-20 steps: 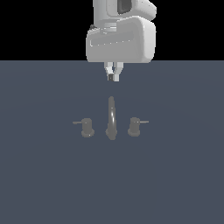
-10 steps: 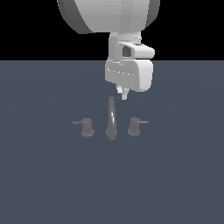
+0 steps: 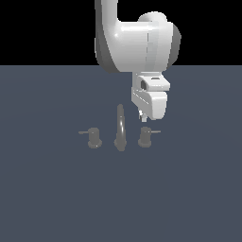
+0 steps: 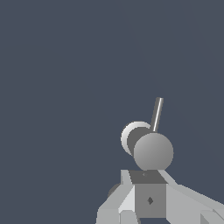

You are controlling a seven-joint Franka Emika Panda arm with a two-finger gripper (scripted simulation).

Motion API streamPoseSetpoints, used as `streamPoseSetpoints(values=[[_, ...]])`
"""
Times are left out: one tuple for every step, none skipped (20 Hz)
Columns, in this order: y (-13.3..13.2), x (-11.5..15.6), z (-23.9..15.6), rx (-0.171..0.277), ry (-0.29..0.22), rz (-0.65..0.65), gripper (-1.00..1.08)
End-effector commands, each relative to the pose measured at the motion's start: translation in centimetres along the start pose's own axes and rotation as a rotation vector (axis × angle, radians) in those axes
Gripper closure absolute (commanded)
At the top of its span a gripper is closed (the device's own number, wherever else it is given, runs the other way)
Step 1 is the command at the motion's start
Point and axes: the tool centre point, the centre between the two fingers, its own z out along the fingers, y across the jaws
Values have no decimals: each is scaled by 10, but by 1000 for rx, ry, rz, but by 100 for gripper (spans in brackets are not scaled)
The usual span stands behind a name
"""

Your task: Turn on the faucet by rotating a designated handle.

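Note:
The faucet [image 3: 120, 128] is a small dull-grey set standing on the dark floor, with a tall arched spout in the middle and a knob on each side. The handle [image 3: 146, 136] is the knob on the exterior view's right, its thin rod [image 3: 156, 132] pointing right. My gripper [image 3: 143, 116] hangs just above and slightly behind that knob, not touching it. Its fingers appear pressed together, with nothing between them. In the wrist view the handle [image 4: 152, 151] is seen from above on its flared base, with its rod [image 4: 156, 114] pointing away, just beyond my gripper [image 4: 150, 194].
The twin knob [image 3: 94, 137], with its rod pointing left, stands on the other side of the spout. The flat dark grey floor [image 3: 56, 198] spreads all around the faucet. My bulky white arm [image 3: 137, 45] hangs over the back of the scene.
My arm has swung toward the exterior view's right and dropped. The gripper went from above the spout to just above the right-hand handle. The faucet parts have not moved.

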Motion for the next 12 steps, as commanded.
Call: streamPoseSetpoints(values=[[-5, 13, 14, 3, 3, 58, 108], [-6, 17, 19, 4, 3, 78, 108], [-7, 21, 23, 4, 4, 97, 108], [-9, 25, 27, 5, 4, 114, 108], [-10, 29, 31, 6, 4, 130, 108], [-10, 32, 34, 6, 4, 144, 108], [-11, 35, 37, 7, 5, 157, 108], [-12, 38, 40, 7, 5, 168, 108], [-12, 40, 42, 8, 5, 178, 108], [-12, 42, 44, 8, 5, 187, 108], [-13, 43, 46, 9, 5, 193, 108], [-13, 45, 47, 9, 4, 198, 108]])
